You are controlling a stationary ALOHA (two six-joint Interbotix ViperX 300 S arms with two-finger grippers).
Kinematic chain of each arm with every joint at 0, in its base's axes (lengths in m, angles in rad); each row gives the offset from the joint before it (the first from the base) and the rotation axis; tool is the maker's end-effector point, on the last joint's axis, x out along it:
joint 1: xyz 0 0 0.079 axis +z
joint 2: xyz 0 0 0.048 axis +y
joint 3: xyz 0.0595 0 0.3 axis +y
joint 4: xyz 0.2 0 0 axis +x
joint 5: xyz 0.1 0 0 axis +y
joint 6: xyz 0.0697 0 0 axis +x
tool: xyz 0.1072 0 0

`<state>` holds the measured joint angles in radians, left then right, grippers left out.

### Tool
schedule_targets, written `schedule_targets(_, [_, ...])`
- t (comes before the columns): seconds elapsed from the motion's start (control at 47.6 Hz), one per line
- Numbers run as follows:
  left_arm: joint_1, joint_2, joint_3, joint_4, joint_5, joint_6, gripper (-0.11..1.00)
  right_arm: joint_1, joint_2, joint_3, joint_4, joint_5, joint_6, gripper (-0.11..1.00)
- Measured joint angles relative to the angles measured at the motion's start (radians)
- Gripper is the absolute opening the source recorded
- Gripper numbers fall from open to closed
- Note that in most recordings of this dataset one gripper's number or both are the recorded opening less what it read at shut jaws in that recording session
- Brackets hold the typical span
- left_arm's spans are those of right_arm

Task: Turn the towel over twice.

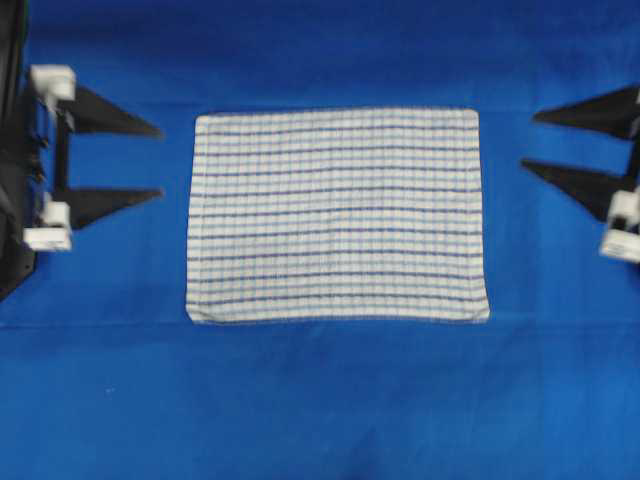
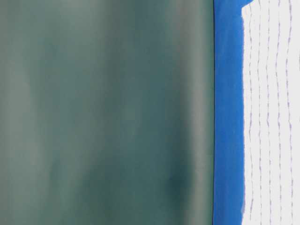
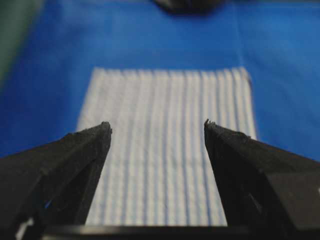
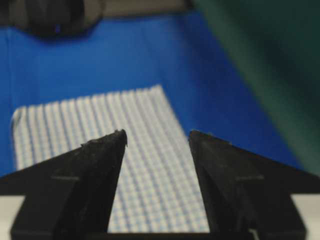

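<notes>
The towel [image 1: 337,215], a white rectangle with thin blue stripes in a check, lies flat and spread out in the middle of the blue sheet. It also appears in the table-level view as the towel [image 2: 274,117], and ahead of each wrist camera [image 3: 167,150] [image 4: 100,135]. My left gripper [image 1: 160,161] hovers just off the towel's left edge, open, nothing between its fingers. My right gripper [image 1: 528,140] stands off the towel's right edge near the far corner, open and empty too.
A plain blue sheet [image 1: 320,400] covers the whole table. A dark green backdrop [image 2: 108,112] rises behind the table's far edge. The arms' bases sit at the left and right margins.
</notes>
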<state>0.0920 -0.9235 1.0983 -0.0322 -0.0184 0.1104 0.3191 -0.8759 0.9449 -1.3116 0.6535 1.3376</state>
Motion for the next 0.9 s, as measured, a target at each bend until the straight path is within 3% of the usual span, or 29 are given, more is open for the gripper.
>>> schedule_targets(0.21, [0.040,-0.063,0.014,0.002,0.003,0.026,0.70,-0.029,-0.101,0.052,-0.003,0.002,-0.015,0.58])
schedule_targets(0.651, [0.041,-0.092,0.032,0.002,0.034,0.018,0.70,-0.035,-0.115,0.072,0.008,0.006,-0.017,0.58])
schedule_targets(0.903, [0.043,-0.249,0.133,0.002,0.061,0.005,0.70,-0.035,-0.232,0.164,0.021,0.012,-0.017,0.55])
